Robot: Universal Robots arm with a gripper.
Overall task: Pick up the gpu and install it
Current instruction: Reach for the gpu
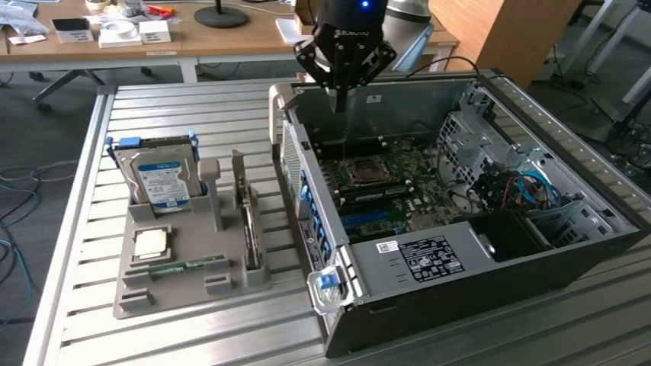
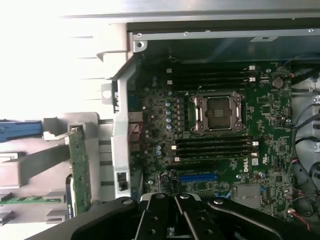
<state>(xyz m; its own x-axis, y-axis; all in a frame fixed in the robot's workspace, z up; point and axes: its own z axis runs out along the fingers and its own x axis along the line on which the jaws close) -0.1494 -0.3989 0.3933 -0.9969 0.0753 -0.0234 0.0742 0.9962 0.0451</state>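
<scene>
Clenched on nothing, the pincer (image 2: 175,199) is poised over the motherboard (image 2: 220,145) inside the open computer case (image 1: 458,313). The gpu (image 1: 247,229) is not yet lifted: it is stood on edge in a slot of the grey holder (image 1: 173,293), probably so that its upper edge is offered for a grasp from above. Further to the exterior view's left, the hard drive (image 1: 158,183) is propped upright likewise. Holder and case are set side by side on the slatted worktop (image 1: 152,107), the case laid with its side open upward so the blue slot (image 2: 198,177) can be reached.
</scene>
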